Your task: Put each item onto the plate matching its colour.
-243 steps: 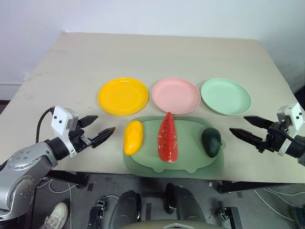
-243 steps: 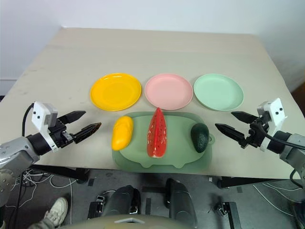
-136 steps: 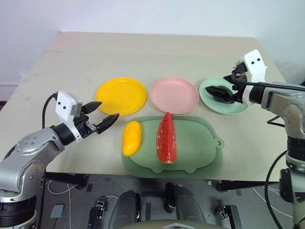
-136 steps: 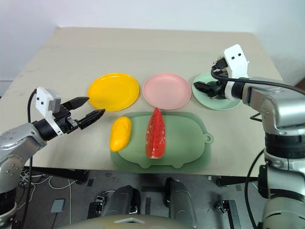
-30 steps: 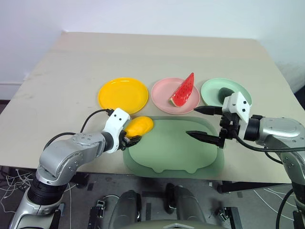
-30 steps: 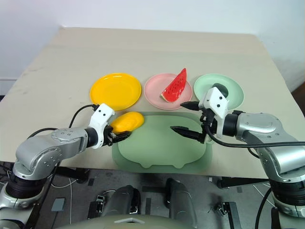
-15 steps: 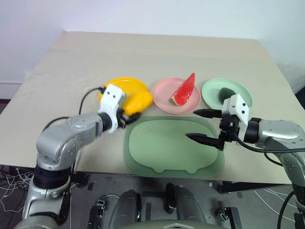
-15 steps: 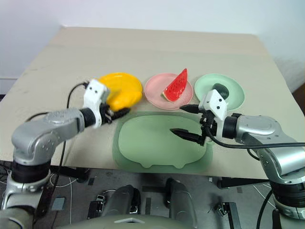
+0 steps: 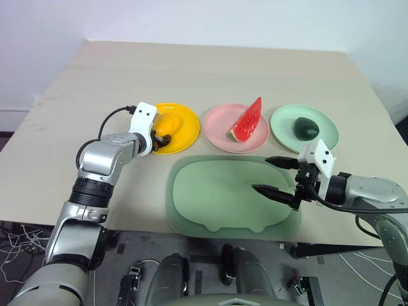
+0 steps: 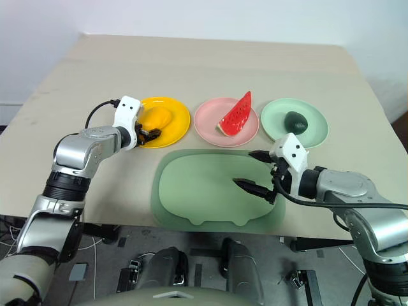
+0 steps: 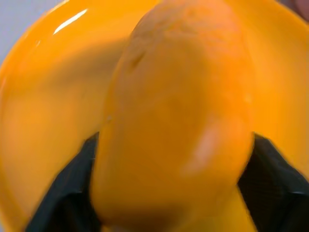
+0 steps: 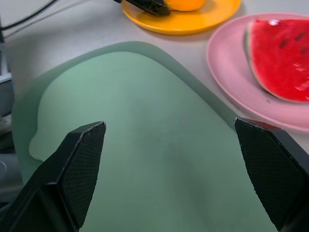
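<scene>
While the left gripper (image 9: 162, 138) is reaching over the near-left rim of the yellow plate (image 9: 186, 121), its black fingers are standing apart on either side of the mango (image 9: 167, 122), which is lying inside that plate; the left wrist view is showing the fruit between the two fingers with yellow plate all round it. Whether the fingers are touching the fruit I cannot tell. The watermelon wedge (image 9: 247, 121) is leaning on the pink plate (image 9: 220, 131) in the middle of the row, and the avocado (image 9: 306, 128) is sitting on the mint green plate (image 9: 322, 140) toward the table's right edge. The right gripper (image 9: 280, 177) is hovering with its fingers spread wide and nothing between them, over the right end of the pale-green board (image 9: 217, 197) by the table's (image 9: 191, 70) near edge. By my judgement the last item is being let go, so all three are looking matched by colour. Next, the left arm is needing to back straight off toward the near edge without nudging the mango off its plate
</scene>
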